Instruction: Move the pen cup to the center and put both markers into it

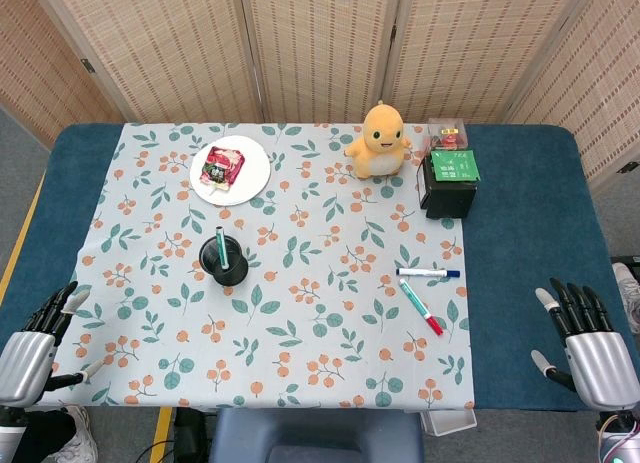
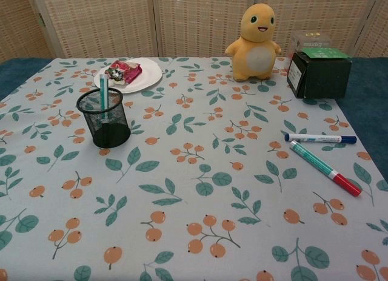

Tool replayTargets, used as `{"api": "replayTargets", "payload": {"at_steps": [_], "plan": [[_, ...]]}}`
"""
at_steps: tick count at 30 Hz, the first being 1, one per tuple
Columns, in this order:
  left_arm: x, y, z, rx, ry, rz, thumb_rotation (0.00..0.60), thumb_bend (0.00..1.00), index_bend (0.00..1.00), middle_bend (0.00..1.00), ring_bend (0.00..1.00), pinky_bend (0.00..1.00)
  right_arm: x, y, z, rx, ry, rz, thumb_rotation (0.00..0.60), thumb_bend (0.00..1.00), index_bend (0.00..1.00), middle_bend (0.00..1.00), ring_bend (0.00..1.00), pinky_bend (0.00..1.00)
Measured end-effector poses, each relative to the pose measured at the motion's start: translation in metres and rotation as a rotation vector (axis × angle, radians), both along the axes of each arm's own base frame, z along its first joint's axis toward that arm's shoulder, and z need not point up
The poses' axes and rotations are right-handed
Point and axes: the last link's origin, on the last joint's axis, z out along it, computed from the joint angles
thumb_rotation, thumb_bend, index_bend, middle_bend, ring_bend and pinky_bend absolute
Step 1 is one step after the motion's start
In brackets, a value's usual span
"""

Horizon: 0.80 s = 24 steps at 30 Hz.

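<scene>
You had not begun: the pen cup [image 1: 224, 262] stood left of the desk's [image 1: 520, 283] center, and both markers, blue-capped marker [image 1: 428, 273] and red-capped marker [image 1: 421, 306], lay right. Your left hand [image 1: 32, 348] and right hand [image 1: 590, 343] rested open, holding nothing.

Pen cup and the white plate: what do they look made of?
Pen cup: looks like black wire mesh, probably metal with a matte coating; the tablecloth and the green marker standing in it show through the wall. White plate: thin, flat and matte with a shallow rim, so likely a paper or foam disposable, though ceramic can't be ruled out. It holds a red wrapped snack.
</scene>
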Motion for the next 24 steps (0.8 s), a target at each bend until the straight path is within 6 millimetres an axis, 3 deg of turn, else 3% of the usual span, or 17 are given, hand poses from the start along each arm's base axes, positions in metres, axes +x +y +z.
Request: {"api": "replayTargets", "payload": {"at_steps": [12, 24], "plan": [[0.0009, 0.0002, 0.0005, -0.015, -0.026, -0.009, 0.600, 0.05, 0.00, 0.00, 0.00, 0.20, -0.0009, -0.0002, 0.0014, -0.008, 0.000, -0.004, 0.600, 0.21, 0.07, 0.00, 0.00, 0.00], [-0.0009, 0.0042, 0.0022, -0.106, -0.180, -0.040, 0.600, 0.05, 0.00, 0.00, 0.00, 0.21, 0.0002, -0.0037, 0.0015, -0.012, -0.005, 0.003, 0.600, 0.21, 0.07, 0.00, 0.00, 0.00]]}}
